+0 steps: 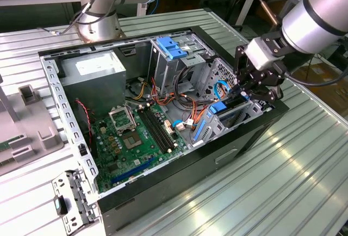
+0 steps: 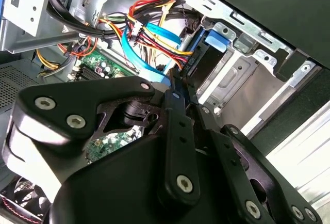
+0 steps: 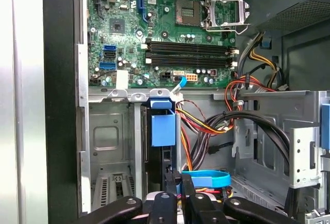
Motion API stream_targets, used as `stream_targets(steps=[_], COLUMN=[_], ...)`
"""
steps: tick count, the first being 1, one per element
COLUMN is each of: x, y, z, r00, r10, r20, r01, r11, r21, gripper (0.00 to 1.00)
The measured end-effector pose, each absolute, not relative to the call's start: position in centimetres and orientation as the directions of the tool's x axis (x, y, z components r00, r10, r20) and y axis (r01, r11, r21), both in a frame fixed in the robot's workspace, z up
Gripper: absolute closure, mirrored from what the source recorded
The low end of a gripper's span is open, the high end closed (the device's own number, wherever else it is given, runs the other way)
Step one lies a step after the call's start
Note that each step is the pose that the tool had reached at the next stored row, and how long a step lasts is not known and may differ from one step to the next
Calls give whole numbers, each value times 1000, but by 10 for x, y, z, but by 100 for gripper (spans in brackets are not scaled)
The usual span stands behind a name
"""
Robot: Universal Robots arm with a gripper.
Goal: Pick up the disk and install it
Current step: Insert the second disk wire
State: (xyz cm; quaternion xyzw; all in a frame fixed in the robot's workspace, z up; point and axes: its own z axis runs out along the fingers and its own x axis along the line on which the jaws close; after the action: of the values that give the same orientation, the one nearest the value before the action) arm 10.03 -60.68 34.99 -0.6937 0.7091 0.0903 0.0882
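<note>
The hand [image 1: 255, 86] is lowered into the open computer case [image 1: 163, 154] at the exterior view's right end, its black linkage angled downward from the grey wrist of the arm [image 1: 312, 18], which enters from the upper right of that view. In the first wrist view the two fingers [image 3: 170, 180] stand close together, clenched on the top edge of the disk [image 3: 163, 131], which stands on edge in its blue carrier. The disk sits partway inside a slot of the metal drive bay [image 3: 111, 146], next to an empty slot of the same bay. In the second wrist view the fingertips [image 2: 178, 77] reach down beside a bundle of blue, red and yellow cables [image 2: 149, 38].

Beyond the bay lies the green motherboard [image 1: 130, 138], with the processor socket and dark memory slots visible. A grey power supply [image 1: 92, 78] occupies the far corner. The case rests on a ribbed metal bench [image 1: 283, 181].
</note>
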Motion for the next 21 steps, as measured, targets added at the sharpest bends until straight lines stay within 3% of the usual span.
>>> stream_targets(steps=[21], x=[100], y=[-612], z=[341], r00=[-21], r10=[-968], r20=[-251], r01=[-1000], r11=[20], r21=[6], gripper=[84])
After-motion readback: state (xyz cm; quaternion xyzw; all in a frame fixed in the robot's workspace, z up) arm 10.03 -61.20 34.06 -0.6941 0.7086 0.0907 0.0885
